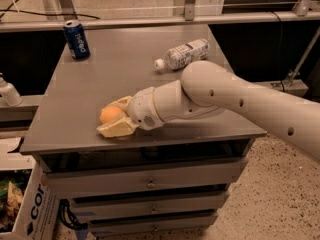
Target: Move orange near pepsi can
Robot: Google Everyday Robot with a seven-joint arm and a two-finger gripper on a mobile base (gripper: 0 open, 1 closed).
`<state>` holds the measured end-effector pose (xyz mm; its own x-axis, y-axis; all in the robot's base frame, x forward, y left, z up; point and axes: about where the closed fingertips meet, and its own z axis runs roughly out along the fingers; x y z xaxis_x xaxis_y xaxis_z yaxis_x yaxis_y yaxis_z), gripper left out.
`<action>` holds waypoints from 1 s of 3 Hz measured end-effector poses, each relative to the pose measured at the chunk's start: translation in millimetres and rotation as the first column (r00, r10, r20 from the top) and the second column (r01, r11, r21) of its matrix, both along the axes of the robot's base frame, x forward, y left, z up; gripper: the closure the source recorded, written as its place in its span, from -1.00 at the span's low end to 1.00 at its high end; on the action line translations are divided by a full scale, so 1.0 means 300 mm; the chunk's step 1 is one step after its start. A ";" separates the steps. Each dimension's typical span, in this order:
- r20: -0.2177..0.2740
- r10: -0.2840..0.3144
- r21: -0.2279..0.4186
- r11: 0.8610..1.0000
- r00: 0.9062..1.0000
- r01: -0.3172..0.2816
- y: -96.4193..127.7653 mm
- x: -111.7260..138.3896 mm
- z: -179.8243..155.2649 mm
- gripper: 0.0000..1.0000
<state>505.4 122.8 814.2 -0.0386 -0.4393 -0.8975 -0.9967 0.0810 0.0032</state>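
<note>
— Hand [106, 118] is low on the counter [115, 69], near the front edge toward the left. Its two fingers [117, 129] sit one on each side of the orange [111, 114]. As far as I can see they are clamped on it: the near finger rests against the near side of the fruit and the far one hugs its far side.

— So the orange is in your grip. Which way is the can from there?

— Can [76, 40] stands upright at the far left corner, well apart from the hand. From the hand it is straight away from me and a little to the left. I've only one arm [225, 91], coming in from the right across the front of the counter, so the carry is a push away along the left side. The orange is round, so it has no long axis to line up. I only need to set it down just beside the can without knocking it over.

— Anything in the path?

— I see nothing between them, only bare grey top. A bottle [182, 54] lies on its side toward the far right, cap pointing left, and I judge it to be clear of my line.

— And round about?

— Drawers [150, 181] run below the counter and a rail [150, 20] runs behind it. A box [30, 209] sits on the speckled floor [270, 199] at left, and a small white bottle [7, 91] stands on a lower ledge beyond the left edge.
</note>
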 end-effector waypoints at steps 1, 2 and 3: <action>0.000 0.000 0.000 1.000 1.000 0.000 0.000 0.000 0.000 1.00; 0.053 -0.045 0.018 0.999 0.998 0.044 -0.049 0.120 0.076 1.00; 0.147 -0.118 0.053 0.992 0.982 0.111 -0.136 0.308 0.223 1.00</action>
